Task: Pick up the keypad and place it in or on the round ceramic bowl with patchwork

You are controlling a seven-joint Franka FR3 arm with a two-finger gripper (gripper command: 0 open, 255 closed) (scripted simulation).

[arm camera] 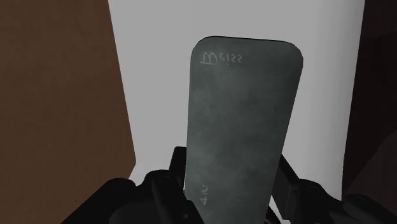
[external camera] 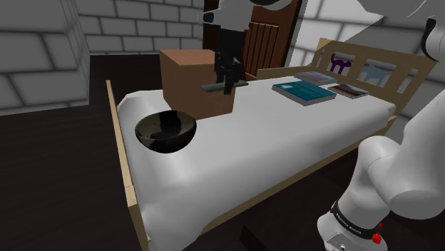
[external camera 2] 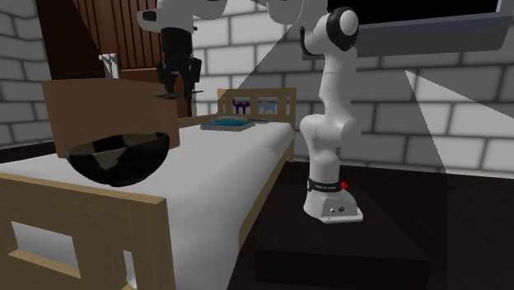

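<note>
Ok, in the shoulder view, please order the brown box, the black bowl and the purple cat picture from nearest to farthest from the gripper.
1. Brown box, beside the gripper holding the keypad, on the view's left.
2. Black bowl, lower left on the bed.
3. Purple cat picture, far right on the headboard.

One keypad, bowl; perhaps three books.

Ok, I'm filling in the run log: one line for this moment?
pincer: shut on keypad | keypad: held above bed, beside brown box | black bowl: empty
</note>
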